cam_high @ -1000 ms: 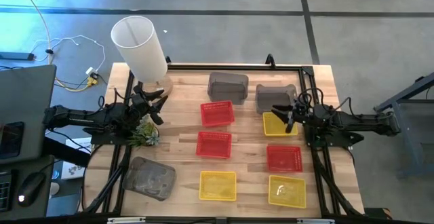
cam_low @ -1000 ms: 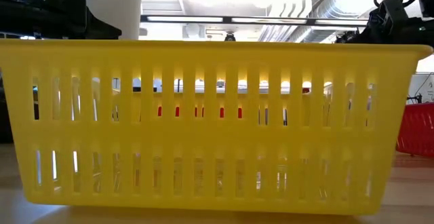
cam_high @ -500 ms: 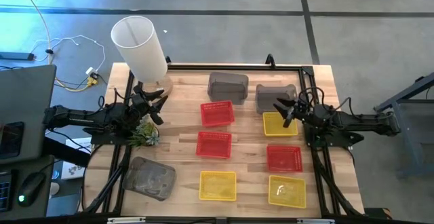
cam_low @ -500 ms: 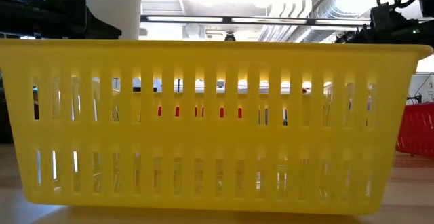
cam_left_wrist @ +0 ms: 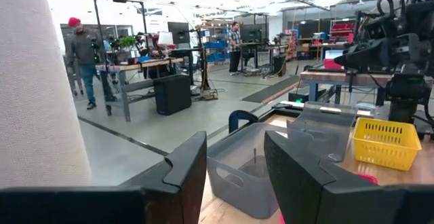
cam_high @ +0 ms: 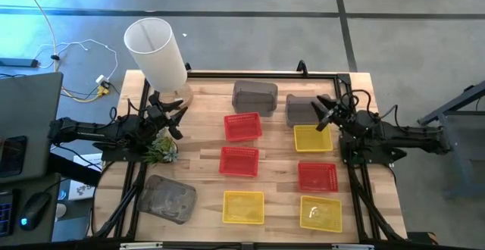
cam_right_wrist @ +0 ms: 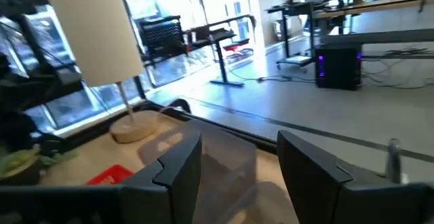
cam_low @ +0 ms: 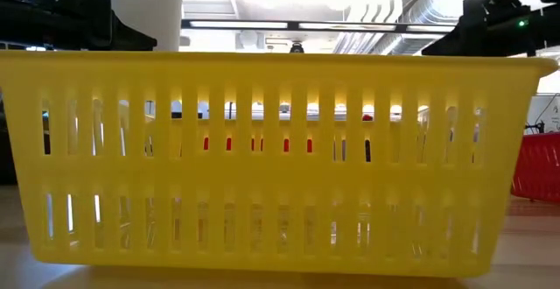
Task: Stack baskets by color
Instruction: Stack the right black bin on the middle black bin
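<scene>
Right hand (cam_high: pixel 321 118), fingers spread and empty, hovers over grey basket (cam_high: pixel 305 108) at one o'clock; next: descend, grip its rim.

The table's (cam_high: pixel 204 155) middle left is left bare: a wide strip of wood is seen between the plant (cam_high: pixel 159 151) and the two red baskets (cam_high: pixel 242 126). The back left corner is blocked by the tall white cylinder (cam_high: pixel 155 51). Narrow lanes are left between the basket rows; the right column is packed closely, grey (cam_high: pixel 303 107), yellow (cam_high: pixel 312 138), red (cam_high: pixel 317 176), yellow (cam_high: pixel 320 212). The front left is taken by a grey basket (cam_high: pixel 167 198). The low view is filled by a yellow basket (cam_low: pixel 271 158)
</scene>
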Robot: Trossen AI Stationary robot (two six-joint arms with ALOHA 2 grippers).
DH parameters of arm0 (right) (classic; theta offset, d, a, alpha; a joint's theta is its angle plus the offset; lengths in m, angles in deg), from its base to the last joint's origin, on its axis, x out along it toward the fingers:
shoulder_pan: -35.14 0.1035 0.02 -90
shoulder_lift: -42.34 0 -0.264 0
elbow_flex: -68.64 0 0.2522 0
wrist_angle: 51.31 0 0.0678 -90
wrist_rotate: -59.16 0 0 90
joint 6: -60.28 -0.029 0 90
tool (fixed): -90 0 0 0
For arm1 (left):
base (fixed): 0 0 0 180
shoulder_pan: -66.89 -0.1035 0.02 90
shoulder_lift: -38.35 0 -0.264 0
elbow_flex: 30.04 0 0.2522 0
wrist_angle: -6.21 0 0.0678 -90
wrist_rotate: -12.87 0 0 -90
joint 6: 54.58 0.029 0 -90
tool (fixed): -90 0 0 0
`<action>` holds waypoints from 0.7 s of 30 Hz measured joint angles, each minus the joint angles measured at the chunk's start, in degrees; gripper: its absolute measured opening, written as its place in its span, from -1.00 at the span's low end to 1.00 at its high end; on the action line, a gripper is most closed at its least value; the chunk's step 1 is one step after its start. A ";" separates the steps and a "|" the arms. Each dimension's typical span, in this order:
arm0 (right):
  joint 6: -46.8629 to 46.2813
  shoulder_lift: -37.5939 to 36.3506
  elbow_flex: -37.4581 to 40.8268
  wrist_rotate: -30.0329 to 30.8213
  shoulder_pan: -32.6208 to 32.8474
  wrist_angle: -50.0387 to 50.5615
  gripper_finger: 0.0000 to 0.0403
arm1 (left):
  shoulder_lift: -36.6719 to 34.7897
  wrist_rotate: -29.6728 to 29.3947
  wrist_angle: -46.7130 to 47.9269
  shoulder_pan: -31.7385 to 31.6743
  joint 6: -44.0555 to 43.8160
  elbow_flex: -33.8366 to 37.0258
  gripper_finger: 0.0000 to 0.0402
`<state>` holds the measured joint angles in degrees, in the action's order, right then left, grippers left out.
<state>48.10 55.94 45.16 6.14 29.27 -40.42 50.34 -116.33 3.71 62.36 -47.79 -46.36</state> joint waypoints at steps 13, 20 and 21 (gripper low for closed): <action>0.12 20.26 -13.72 -6.08 -4.38 10.61 -0.12 | 0.00 0.00 3.01 0.00 -0.59 0.01 -0.33; -3.85 30.52 -23.96 -10.09 -4.34 27.45 -0.11 | 0.02 0.00 5.09 0.00 -2.16 0.01 -0.33; -3.81 31.69 -25.34 -10.87 -4.34 29.85 -0.11 | 0.02 0.00 5.66 0.00 -2.20 0.01 -0.33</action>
<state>44.28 87.63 19.82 -4.73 24.93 -10.58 50.36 -116.33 9.37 62.36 -49.98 -46.35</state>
